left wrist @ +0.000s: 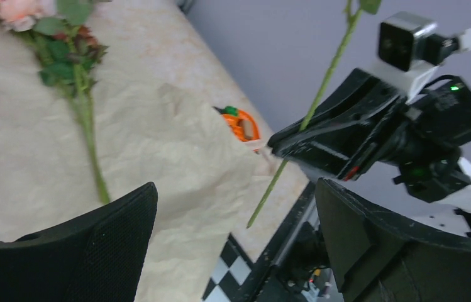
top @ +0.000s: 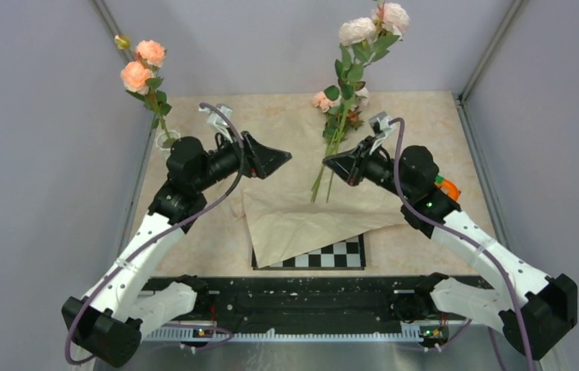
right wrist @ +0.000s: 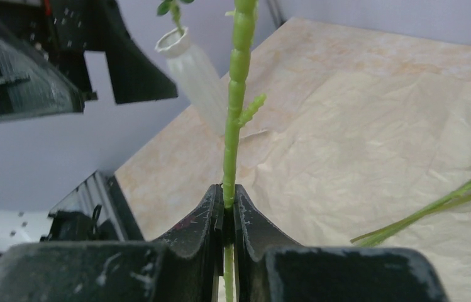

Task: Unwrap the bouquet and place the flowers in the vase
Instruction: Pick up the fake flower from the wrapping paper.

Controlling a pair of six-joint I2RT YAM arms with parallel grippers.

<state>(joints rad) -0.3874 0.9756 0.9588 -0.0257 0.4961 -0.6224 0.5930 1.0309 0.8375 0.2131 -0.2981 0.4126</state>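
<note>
**A:** Flowers (top: 359, 31), where are they?
**B:** One stem (right wrist: 232, 126) is pinched tight in the right gripper (right wrist: 229, 204). Others lie on the paper (top: 301, 220). The left gripper (top: 284, 157) is wide open, empty. The vase (top: 167, 141) holds peach roses (top: 143, 66).

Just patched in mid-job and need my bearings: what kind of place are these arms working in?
Most likely a lab robot test cell, not a home or shop: grey panel walls on metal frame posts enclose the table, and a checkerboard calibration card lies at its near edge.

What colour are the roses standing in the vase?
Peach-orange roses in the white vase, clearest in the top external view.
</note>
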